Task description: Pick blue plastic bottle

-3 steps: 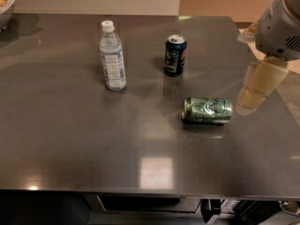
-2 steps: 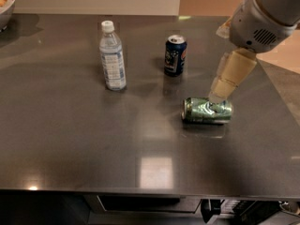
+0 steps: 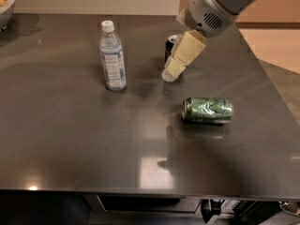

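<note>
The blue plastic bottle (image 3: 112, 57) stands upright on the dark table, left of centre, with a white cap and a pale blue-white label. My gripper (image 3: 171, 73) hangs from the arm that comes in from the upper right. It is above the table, to the right of the bottle and well apart from it. It covers most of the dark blue soda can (image 3: 169, 45) behind it. A green can (image 3: 206, 110) lies on its side to the lower right of the gripper.
A bowl (image 3: 5, 6) sits at the table's far left corner. The table's right edge (image 3: 272, 97) runs diagonally, with floor beyond it. The front edge (image 3: 140, 190) is near the bottom of the view.
The arm has swung left across the table, from beside the green can at the right edge to in front of the blue soda can. The bottle and the cans have not moved.
</note>
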Tool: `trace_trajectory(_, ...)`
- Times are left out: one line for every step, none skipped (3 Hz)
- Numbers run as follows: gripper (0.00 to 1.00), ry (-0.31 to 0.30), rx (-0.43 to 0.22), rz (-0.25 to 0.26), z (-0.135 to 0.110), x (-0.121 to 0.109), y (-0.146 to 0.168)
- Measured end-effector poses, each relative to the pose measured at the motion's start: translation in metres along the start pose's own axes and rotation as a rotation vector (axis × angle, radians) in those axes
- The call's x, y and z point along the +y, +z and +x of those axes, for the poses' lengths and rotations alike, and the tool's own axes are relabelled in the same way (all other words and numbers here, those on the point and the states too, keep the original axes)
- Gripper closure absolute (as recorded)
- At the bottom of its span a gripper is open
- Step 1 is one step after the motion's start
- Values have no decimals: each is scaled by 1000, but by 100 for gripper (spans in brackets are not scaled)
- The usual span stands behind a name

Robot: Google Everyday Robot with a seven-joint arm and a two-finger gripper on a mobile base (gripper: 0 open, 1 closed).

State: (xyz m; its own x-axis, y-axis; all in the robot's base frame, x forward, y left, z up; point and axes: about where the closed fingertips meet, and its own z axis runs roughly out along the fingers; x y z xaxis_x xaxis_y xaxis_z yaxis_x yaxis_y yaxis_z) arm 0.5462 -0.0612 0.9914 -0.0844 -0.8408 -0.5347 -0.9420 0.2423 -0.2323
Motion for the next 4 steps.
trace_trajectory(0,-4,-74,-31,-36,-6,28)
trace_trajectory(0,11,-122,-60,-62,-14,60)
trace_trajectory(0,24,-146,-80,-77,-21,83)
trace_trajectory(0,27,-166,-100,-95,-29,110)
